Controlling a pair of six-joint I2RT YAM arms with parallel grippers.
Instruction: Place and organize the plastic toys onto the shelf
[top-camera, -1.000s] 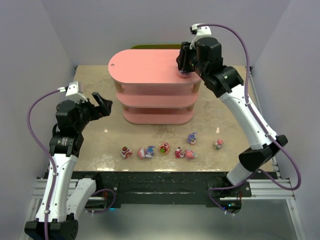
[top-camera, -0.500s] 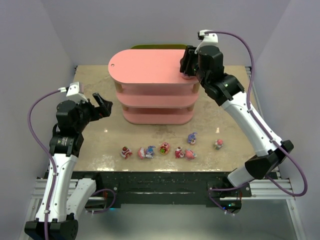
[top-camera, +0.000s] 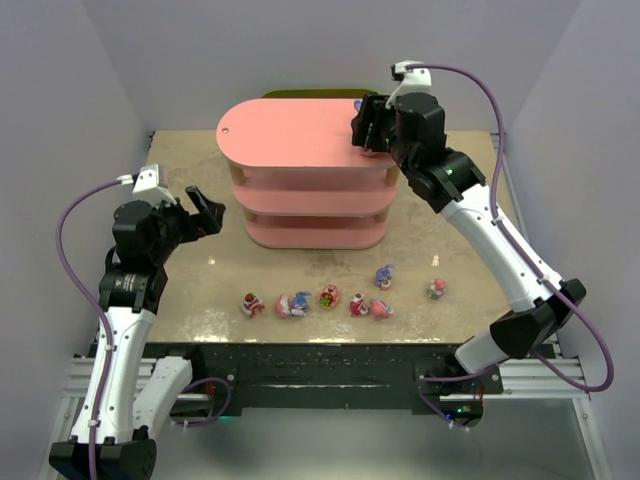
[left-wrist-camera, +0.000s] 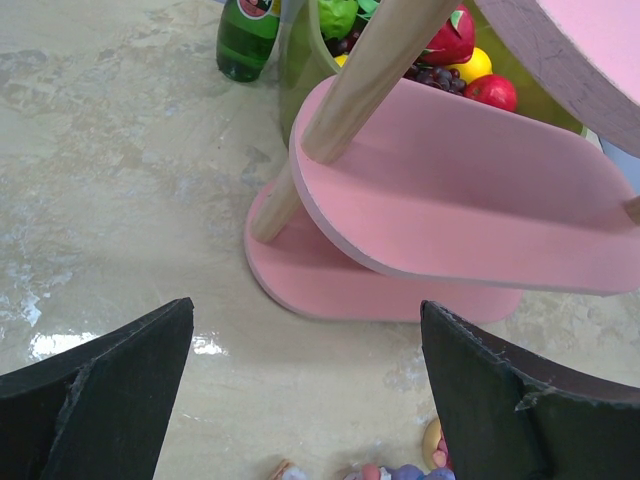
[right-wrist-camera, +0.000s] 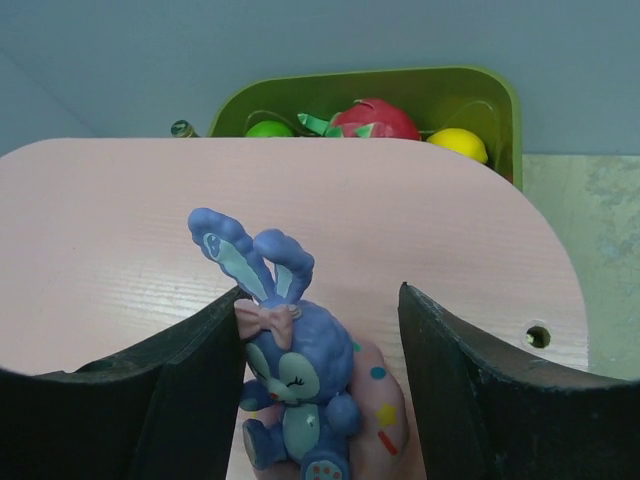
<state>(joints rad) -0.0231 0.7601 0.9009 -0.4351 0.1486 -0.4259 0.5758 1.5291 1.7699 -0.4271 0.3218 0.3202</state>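
Though the right gripper (right-wrist-camera: 320, 310) straddles the bunny (right-wrist-camera: 295, 375), which stands ears-up between its fingers on the shelf (right-wrist-camera: 120, 230) top, a firm hold can't be told; the left gripper (top-camera: 205, 208), farther off, gapes empty.

One shelf (top-camera: 300, 140) with three boards stands at upper centre of the top view. Eight toys (top-camera: 329, 296) lie in a row at lower centre, though two at its left touch and are hard to separate. A ninth, a bunny (right-wrist-camera: 295, 375), is on the top board. One bin (right-wrist-camera: 480, 100) and one bottle (left-wrist-camera: 245, 40) are behind. Two arms (top-camera: 120, 330).
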